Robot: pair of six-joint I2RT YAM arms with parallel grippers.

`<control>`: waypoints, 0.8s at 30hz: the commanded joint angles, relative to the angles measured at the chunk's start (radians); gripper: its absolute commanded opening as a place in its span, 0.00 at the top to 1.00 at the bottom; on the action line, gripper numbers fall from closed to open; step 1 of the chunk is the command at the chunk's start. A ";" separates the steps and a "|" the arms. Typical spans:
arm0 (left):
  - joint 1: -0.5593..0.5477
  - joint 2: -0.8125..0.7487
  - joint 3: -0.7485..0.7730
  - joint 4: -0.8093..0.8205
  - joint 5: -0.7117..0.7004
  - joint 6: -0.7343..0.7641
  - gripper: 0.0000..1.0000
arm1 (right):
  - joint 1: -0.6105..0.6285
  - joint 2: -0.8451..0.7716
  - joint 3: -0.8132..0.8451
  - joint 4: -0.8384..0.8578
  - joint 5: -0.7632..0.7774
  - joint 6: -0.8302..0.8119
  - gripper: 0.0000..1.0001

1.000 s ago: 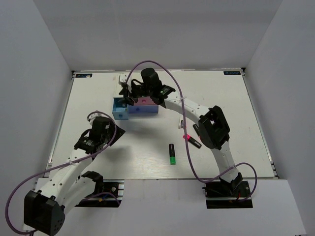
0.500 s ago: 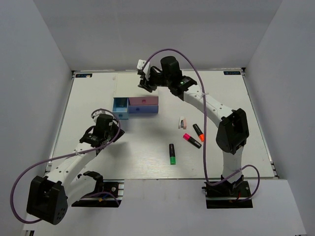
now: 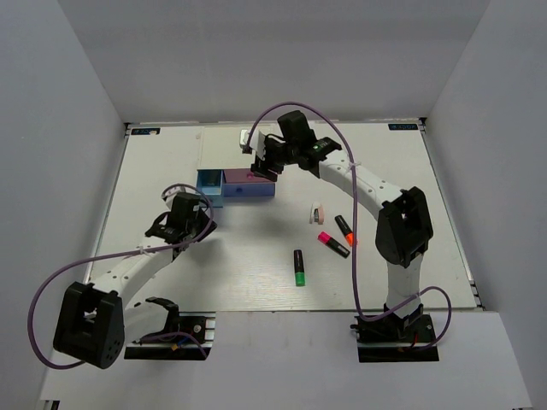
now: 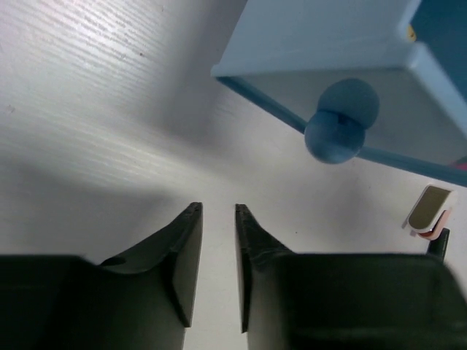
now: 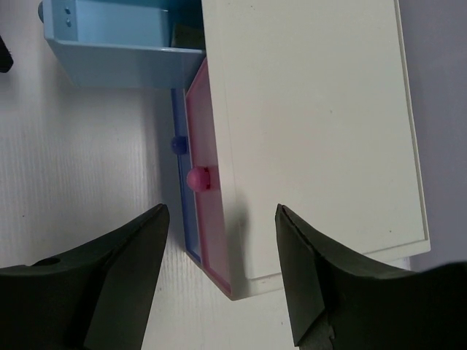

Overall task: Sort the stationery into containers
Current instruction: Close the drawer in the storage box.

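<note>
1. Fingers (image 4: pixel 182 262) of the left hand (image 4: pixel 217 219) stand together, with only a narrow slit between them and nothing clamped.
2. The left hand sits low over the tabletop (image 3: pixel 171 162), just in front of the left end of the drawer box (image 3: pixel 256 190). The round knob (image 4: pixel 339 124) of the light blue drawer (image 3: pixel 208 186) lies just beyond the fingertips, not touching them.
3. The right hand (image 5: pixel 219 211) hangs above the box with its fingers wide apart and nothing between them.
4. The light blue drawer stands drawn out at the box's left end. The pink drawer (image 5: pixel 201 219) and purple drawer (image 5: pixel 177 144) show their fronts and knobs along the box's front edge.
5. The stationery lies on the tabletop to the right front of the box, well apart from it. The stapler is nearest, then the orange highlighter (image 3: pixel 344 229) and the pink highlighter (image 3: pixel 333 244). The green highlighter (image 3: pixel 299 267) is farthest.
</note>
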 commanded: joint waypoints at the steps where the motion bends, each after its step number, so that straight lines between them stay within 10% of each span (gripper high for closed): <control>1: 0.013 0.006 0.040 0.048 -0.016 0.024 0.61 | 0.006 -0.004 0.006 -0.012 0.005 -0.029 0.34; 24: 0.041 0.077 0.117 0.155 -0.055 0.084 0.55 | 0.006 0.074 0.059 -0.098 0.022 -0.078 0.74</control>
